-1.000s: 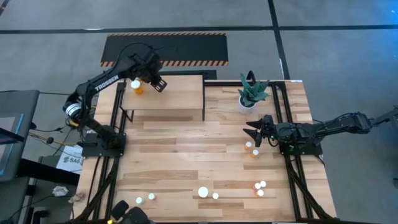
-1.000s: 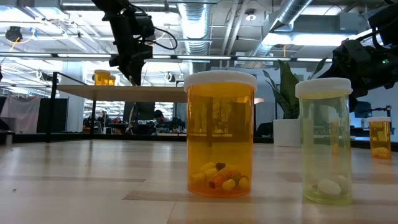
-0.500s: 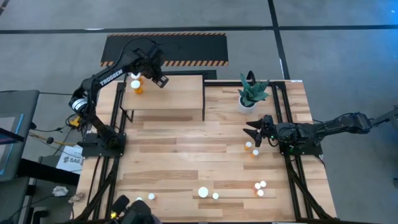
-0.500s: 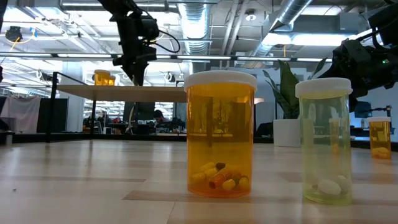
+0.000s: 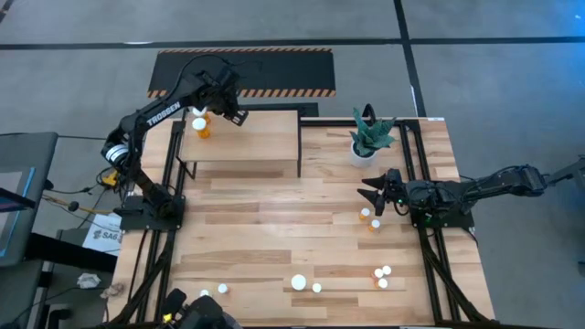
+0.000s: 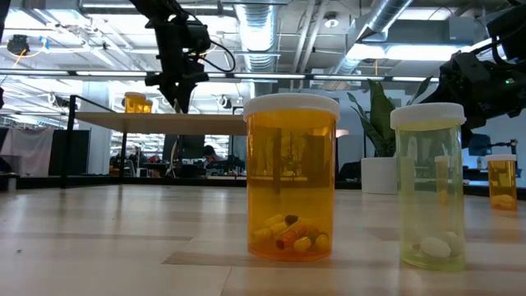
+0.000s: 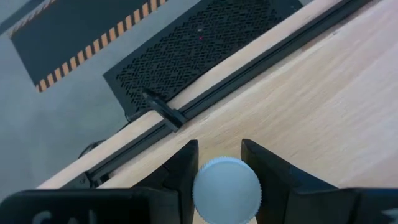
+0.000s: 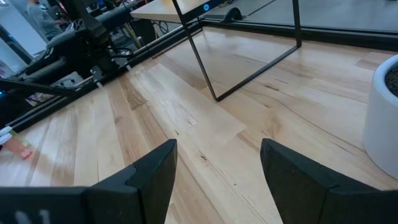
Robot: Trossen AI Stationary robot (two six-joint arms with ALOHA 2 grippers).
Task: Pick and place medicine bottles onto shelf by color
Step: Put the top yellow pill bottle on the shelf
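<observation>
My left gripper (image 5: 224,105) hangs over the far left part of the light-wood shelf (image 5: 260,151), fingers pointing down, shut on a medicine bottle. Only that bottle's white cap (image 7: 227,190) shows. An orange bottle (image 5: 200,126) stands on its base on the shelf just left of the gripper; it also shows in the low view (image 6: 136,103). My right gripper (image 5: 375,194) waits open and empty over the table's right side. Several more bottles stand on the table, among them two (image 5: 369,217) near my right gripper and a cluster (image 5: 382,276) farther forward. My left gripper has the bottle's white cap (image 7: 198,186) between its two fingers (image 7: 186,165), which come from above and point down. The cap fills the gap between them. The cap hides the bottle's body, and I cannot tell whether the base rests on the shelf.
A white pot with a green plant (image 5: 368,139) stands right of the shelf. A black mat with orange-striped edges (image 5: 242,71) lies beyond the table's far edge. An orange bottle (image 6: 292,177) and a yellowish one (image 6: 429,185) stand by the near edge.
My left gripper has gone a little toward the table's far edge above the shelf. The orange bottle on the shelf has stayed in place.
</observation>
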